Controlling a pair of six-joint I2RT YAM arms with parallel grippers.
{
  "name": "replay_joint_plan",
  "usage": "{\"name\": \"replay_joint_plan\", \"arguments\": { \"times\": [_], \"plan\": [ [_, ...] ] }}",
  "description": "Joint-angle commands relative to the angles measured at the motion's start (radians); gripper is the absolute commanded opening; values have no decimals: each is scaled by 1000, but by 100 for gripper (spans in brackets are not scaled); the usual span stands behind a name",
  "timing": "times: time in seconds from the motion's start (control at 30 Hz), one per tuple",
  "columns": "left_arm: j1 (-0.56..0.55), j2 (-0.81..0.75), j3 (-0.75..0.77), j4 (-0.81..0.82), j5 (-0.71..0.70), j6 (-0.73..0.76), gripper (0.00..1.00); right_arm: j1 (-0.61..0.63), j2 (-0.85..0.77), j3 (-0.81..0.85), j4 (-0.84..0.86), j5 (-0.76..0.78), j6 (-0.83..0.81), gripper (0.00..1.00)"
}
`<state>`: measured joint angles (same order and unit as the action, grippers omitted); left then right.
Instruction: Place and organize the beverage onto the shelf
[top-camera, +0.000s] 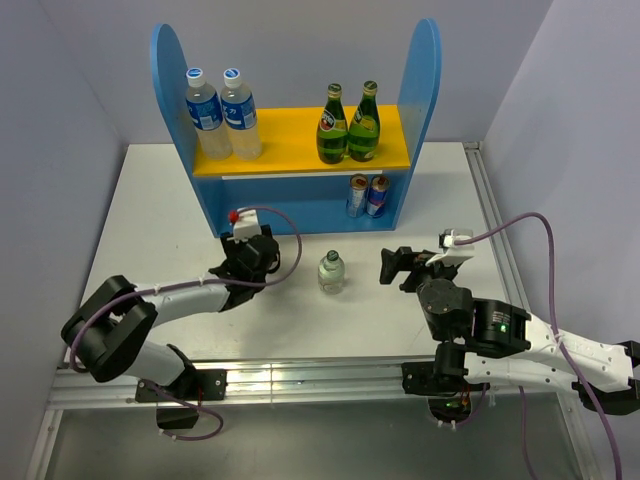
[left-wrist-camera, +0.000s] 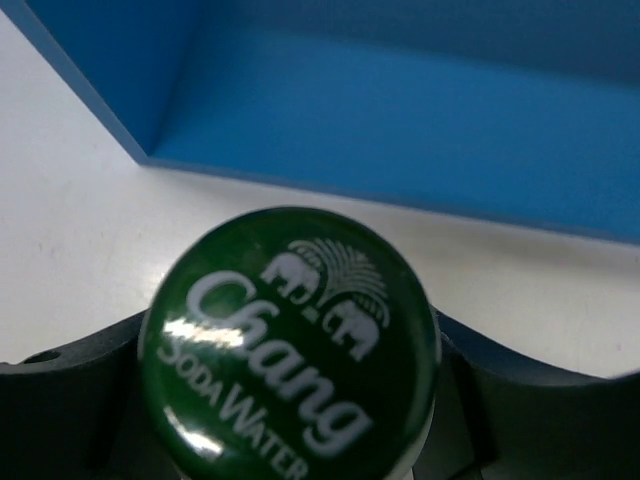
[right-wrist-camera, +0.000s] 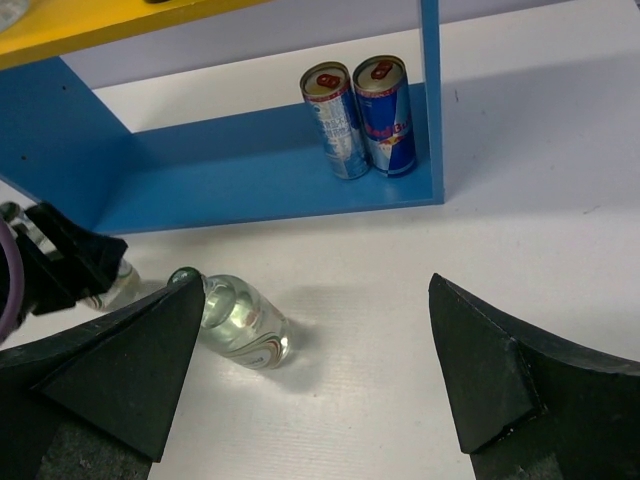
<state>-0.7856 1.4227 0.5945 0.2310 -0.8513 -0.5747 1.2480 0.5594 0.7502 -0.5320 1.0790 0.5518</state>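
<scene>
While both arms are reaching out from the near edge, the left claw (top-camera: 258, 255) is pinching a green-capped Chang soda water bottle (left-wrist-camera: 290, 345), close in front of the shelf's left lower corner. At its 3 o'clock a clear bottle (top-camera: 331, 272) is standing alone on the white worktop (top-camera: 150, 230). Further toward 3 o'clock the right claw (top-camera: 392, 266) is hanging spread wide, gripping nothing. At 12 o'clock the shelf (top-camera: 165, 80) is standing. Two cans (top-camera: 358, 196) are sitting at the right of its blue base. Two water bottles (top-camera: 205, 115) are standing on the left of its yellow board, and two green bottles (top-camera: 332, 128) on the right.
</scene>
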Motion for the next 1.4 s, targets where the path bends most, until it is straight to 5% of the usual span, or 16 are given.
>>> {"name": "replay_joint_plan", "arguments": {
  "times": [0.0,0.47,0.9,1.03,1.07,1.17,1.37],
  "plan": [
    [63,-5,105,165,24,84,0,7,8,-9,38,21,-9,100],
    [281,222,283,318,147,110,0,5,23,-9,49,7,-20,100],
    [319,398,433,358,110,179,0,4,48,-9,61,-7,-30,100],
    [327,410,441,350,115,187,32,5,50,-8,63,-8,-32,100],
    [327,410,436,350,113,187,58,4,50,-9,63,-11,-32,100],
    [329,406,427,347,112,190,96,5,53,-9,63,-11,-33,100],
    [325,354,381,341,124,191,99,4,45,-8,61,-13,-32,100]
  ]
}}
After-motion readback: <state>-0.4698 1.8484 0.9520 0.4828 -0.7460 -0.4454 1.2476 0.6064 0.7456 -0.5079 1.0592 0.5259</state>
